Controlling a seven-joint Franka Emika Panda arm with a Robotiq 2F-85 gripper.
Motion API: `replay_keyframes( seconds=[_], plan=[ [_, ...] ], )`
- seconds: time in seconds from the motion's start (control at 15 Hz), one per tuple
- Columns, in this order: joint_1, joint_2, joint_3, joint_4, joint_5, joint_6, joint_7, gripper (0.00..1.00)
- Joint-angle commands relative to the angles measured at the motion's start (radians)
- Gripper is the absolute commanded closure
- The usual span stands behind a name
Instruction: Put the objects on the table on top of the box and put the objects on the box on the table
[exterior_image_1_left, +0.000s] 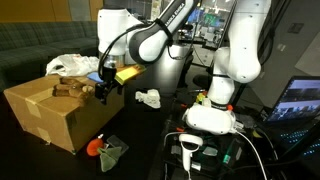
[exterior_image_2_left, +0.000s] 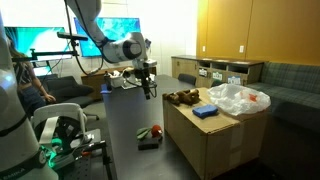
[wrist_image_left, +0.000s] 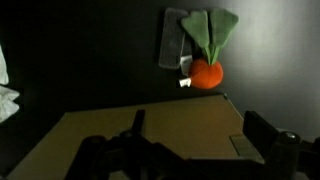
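Poised beside the box, gripper (exterior_image_1_left: 107, 90) hanging over the dark bench (exterior_image_1_left: 150, 135), fingers (wrist_image_left: 262, 135) spread wide and holding nothing. Seen from the wrist view: a plush carrot (wrist_image_left: 205, 72), orange body and green felt leaves, lying on the bench just beside a grey block (wrist_image_left: 172, 40), the two touching or nearly so. Shown also in both exterior views, close to the box's foot (exterior_image_2_left: 150, 133). Judged light, soft and squashable, unlikely to slip or break; best pinched across the round orange body rather than by the floppy leaves, which would likely fold and let it swing. Grey block judged stiff and flat-sided, needing a pinch across its sides. On the box top: a blue block (exterior_image_2_left: 204, 111), rigid and flat-sided, easy across its short faces; a brown toy (exterior_image_2_left: 183, 97), shape too small to tell; a crumpled clear bag (exterior_image_2_left: 238, 99), very light, crackly, likely to slide unless gathered at a bunch. White rag (exterior_image_1_left: 148, 98) on the bench well apart from the carrot.
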Motion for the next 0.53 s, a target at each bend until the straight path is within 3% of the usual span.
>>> replay_keyframes(
  seconds=[0.0,0.33,0.4,0.47],
  plan=[
    [-0.036,-0.192,0.082,-0.255,0.22,0.011,-0.125,0.0],
    [0.028,-0.424,0.164,-0.544,0.542,0.066,-0.262,0.0],
    [0.022,-0.339,0.182,-0.413,0.531,0.039,-0.226,0.0],
    [-0.011,-0.309,0.181,-0.444,0.491,0.033,-0.225,0.0]
  ],
)
